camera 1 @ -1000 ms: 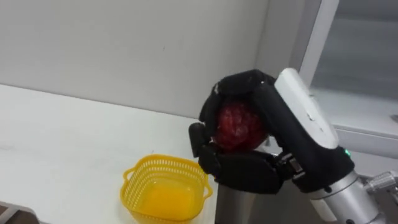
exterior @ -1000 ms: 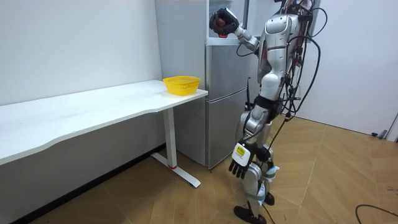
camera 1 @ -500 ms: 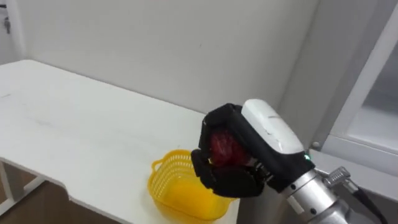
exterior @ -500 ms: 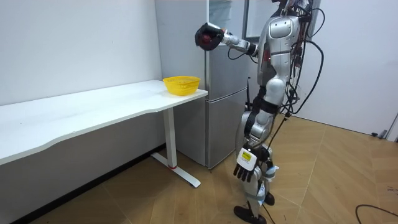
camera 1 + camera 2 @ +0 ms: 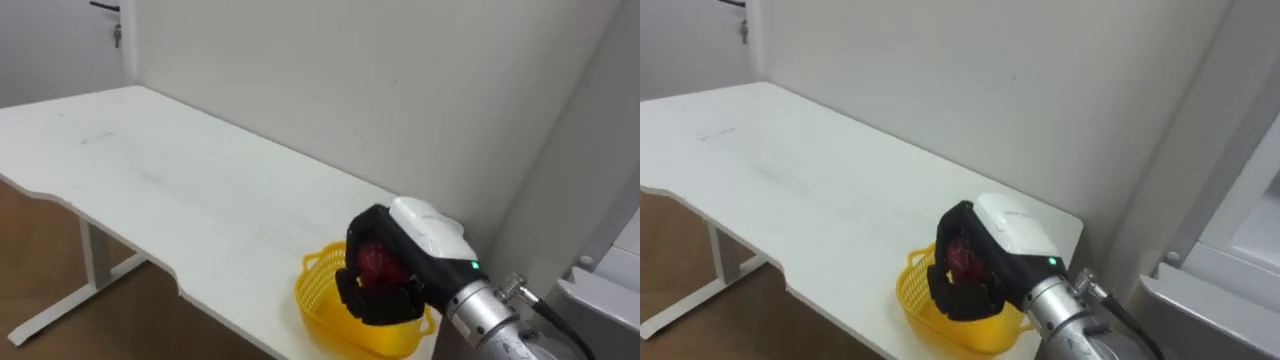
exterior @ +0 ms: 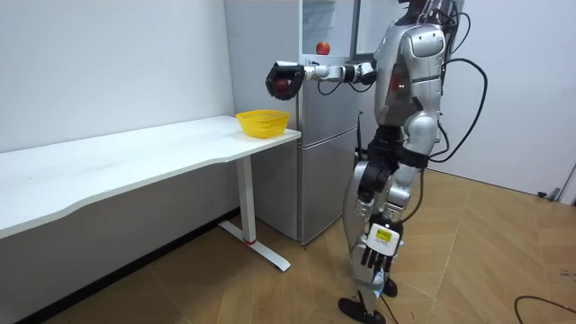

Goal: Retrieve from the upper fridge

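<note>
At 5 o'clock over yellow basket (image 5: 318, 298), held red fruit (image 5: 378, 263) clamped in right hand (image 5: 415, 243); probably light, bruisable; best cupped whole.

Looks smooth and matt across the white table (image 5: 200, 190), glossy yellow plastic lattice in the basket (image 5: 318, 296) at its end. Shows matt black fingers and a glossy white plastic shell on the right hand (image 5: 385, 300), bumpy red skin on the fruit (image 5: 378, 262) inside it.
</note>
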You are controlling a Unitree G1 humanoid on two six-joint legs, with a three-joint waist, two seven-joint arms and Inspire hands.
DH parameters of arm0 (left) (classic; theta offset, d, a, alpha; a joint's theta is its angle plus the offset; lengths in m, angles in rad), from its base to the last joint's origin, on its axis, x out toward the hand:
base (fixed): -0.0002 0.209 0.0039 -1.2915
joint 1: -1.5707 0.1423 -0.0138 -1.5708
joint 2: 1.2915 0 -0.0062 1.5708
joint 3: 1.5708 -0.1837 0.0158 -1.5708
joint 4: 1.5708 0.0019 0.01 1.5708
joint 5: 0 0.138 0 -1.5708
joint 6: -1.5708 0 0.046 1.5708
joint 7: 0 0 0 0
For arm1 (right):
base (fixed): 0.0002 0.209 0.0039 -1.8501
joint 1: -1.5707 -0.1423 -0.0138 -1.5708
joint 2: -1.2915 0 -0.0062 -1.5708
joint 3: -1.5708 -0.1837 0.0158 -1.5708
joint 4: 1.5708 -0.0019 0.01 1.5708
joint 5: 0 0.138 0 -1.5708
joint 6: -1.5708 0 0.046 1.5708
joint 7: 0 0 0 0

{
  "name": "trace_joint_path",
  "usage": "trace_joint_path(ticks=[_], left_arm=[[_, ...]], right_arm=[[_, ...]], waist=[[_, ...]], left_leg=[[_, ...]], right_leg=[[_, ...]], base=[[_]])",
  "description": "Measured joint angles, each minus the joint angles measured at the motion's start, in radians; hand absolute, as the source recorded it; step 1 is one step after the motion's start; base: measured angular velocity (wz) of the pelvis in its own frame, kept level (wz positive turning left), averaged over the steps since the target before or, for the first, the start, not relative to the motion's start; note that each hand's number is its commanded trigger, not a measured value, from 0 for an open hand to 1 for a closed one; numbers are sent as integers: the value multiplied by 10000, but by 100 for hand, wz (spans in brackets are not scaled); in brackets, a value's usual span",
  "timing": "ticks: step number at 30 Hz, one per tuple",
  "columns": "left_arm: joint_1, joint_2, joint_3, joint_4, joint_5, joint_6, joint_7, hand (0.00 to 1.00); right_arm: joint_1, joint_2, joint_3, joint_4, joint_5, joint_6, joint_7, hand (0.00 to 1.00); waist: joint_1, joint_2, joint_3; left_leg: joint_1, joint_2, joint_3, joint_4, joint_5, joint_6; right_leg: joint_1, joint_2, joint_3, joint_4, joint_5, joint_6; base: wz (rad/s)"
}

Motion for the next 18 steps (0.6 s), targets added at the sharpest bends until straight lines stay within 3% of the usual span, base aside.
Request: trace_joint_path(ticks=[7,14,18], left_arm=[[56,33,1,-13,11,92,-42,0],[39,35,-13,-426,12,135,-299,0],[-7,85,-14,-432,4,327,-310,0]], right_arm=[[-731,2,480,1330,-287,-13,-391,100],[-845,1,537,2594,-730,18,-546,100],[-892,0,539,2982,-1049,242,-611,100]], waist=[[113,-105,22],[338,-207,51],[436,-224,66]], left_leg=[[-14,-80,-326,88,14,21],[-7,-161,-513,100,25,42],[-79,-155,-583,78,21,45]], right_leg=[[85,-89,-180,24,-32,54],[163,-96,-334,36,-58,97],[128,-98,-340,152,-66,110]], base=[[14],[7],[6]])
